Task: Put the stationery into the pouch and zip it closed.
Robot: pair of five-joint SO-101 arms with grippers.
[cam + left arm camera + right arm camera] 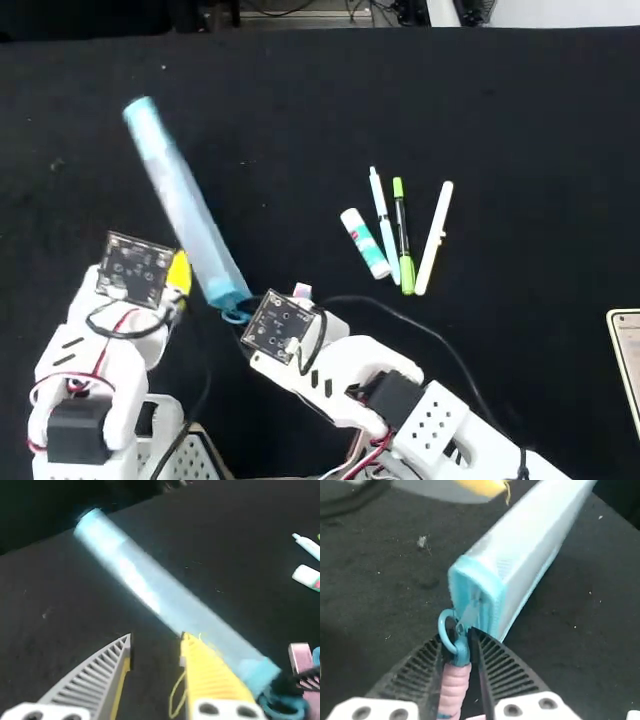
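Black cloth covers the table (pixel 500 120). In the high view, four pieces of stationery lie side by side towards 3 o'clock from the pouch (pixel 185 210) and well apart from it. They are a glue stick (pixel 365 243), a white and blue pen (pixel 384 225), a green highlighter (pixel 402 235) and a white pen (pixel 434 238). A pale flat object (pixel 627 350) sits at the table's 4 o'clock edge. Nothing lies between the pouch and the stationery.

The pouch is a long, narrow, pale blue see-through case with brighter blue trim at its ends. It lies on a diagonal from 11 o'clock to 5 o'clock, and its raised zip end is nearest the arms.

The right gripper (pixel 459 639) has its jaws closed on the zipper pull (pixel 451 635), whose blue ring shows between the fingers. A pink strap (pixel 454 685) hangs between the fingers too. The left gripper (pixel 155 639) is part open and holds nothing. Its yellow finger (pixel 205 675) is right beside the pouch's long side, though whether it touches is unclear.
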